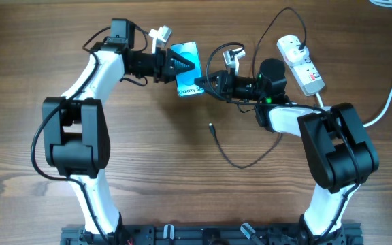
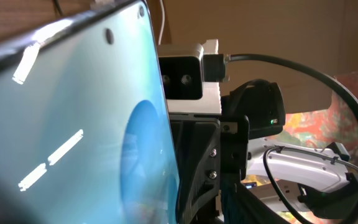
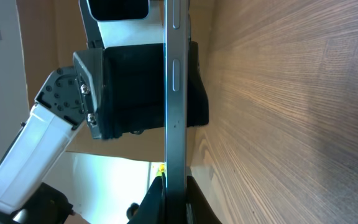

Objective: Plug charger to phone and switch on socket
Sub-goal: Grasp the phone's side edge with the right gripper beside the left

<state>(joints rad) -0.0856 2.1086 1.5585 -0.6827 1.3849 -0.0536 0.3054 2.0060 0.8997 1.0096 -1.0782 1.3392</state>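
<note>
Right gripper (image 1: 206, 83) is clamped on the phone (image 1: 186, 50) by its edge; can't tell if the left gripper (image 1: 182, 66) actually grips it; I'd hold steady, then fetch the charger (image 1: 224, 155).

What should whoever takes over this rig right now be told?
Left end effector: at the phone's left side; can't tell whether it grips.
Right end effector: shut on the phone's opposite edge.
Charger: free tip lying on the table, not in the phone.
Socket: far right of the table, untouched; switch position unreadable.
Done: phone in hand.
Left: pick up the charger tip, plug it into the phone, switch on the socket.
</note>
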